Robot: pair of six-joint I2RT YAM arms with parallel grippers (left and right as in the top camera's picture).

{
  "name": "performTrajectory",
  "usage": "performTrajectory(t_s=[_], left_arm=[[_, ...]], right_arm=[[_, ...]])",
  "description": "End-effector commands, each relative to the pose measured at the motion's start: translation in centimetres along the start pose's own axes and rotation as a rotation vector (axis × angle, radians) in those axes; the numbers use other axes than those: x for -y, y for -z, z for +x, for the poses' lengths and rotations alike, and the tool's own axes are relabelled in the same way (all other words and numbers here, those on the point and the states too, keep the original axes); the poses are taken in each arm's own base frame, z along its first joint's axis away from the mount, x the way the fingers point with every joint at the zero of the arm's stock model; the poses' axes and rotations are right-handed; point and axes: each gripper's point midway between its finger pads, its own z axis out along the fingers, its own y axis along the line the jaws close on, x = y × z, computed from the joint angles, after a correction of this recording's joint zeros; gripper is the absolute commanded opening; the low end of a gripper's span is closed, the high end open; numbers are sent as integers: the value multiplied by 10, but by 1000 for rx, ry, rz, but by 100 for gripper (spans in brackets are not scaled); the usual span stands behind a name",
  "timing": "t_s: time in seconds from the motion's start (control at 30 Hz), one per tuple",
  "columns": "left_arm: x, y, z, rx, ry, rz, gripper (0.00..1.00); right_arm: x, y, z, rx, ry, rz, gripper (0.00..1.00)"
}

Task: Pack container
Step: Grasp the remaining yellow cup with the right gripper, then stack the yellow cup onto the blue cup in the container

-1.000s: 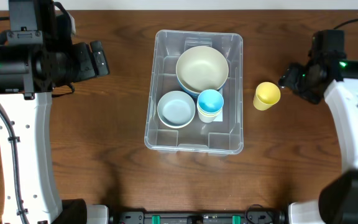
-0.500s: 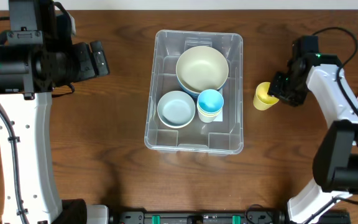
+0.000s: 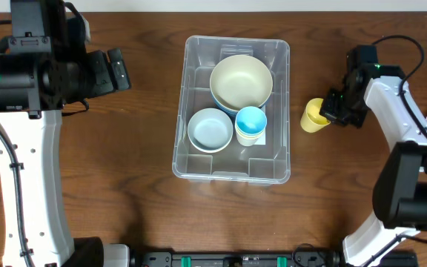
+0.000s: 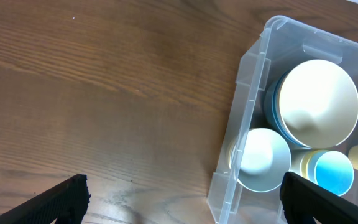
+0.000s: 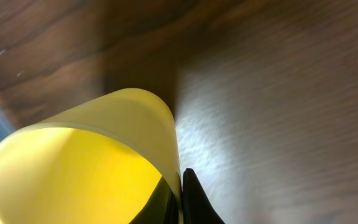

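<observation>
The container (image 3: 230, 180) sits in the middle of the brown wooden table (image 3: 139, 185), a clear bin with its long sides running away from the robot. In its far half a big cream bowl (image 3: 241, 80) rests on top of a blue bowl (image 3: 217, 100), of which only an edge shows. In the near half, a small pale-blue bowl (image 3: 210, 128) lies on the left side. Touching it on the right is a blue cup (image 3: 250, 120) nested in a pale yellow one. A bit of white label (image 3: 270, 127) shows through the floor beside that cup.

Outside the container, just off its right wall and about level with the blue cup, a yellow cup (image 3: 314, 116) stands on the table with its mouth up. The right gripper (image 3: 333, 111) is at that cup's far side from the container. From the wrist view, one finger is inside the mouth and the other outside, jaws pinched together on the cup's wall.

Well off to the left of the container, near its far corner, the left gripper (image 4: 185, 202) hangs above bare wood. Its jaws are wide apart and hold nothing.
</observation>
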Motion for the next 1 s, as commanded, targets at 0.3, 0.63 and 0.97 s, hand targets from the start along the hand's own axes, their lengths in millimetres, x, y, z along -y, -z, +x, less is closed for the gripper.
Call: performTrajectory(t_s=[0.3,0.63,0.97], left_arm=[[-3,0,0,1,0,-14,98],[-3,0,0,1,0,-14,98],[-3,0,0,1,0,-14,98]], right_arm=[[-129,201,64,480,401,-331,1],[-161,143,107,293,510,-253,1],[-150,103,115,157,512,-149,12]])
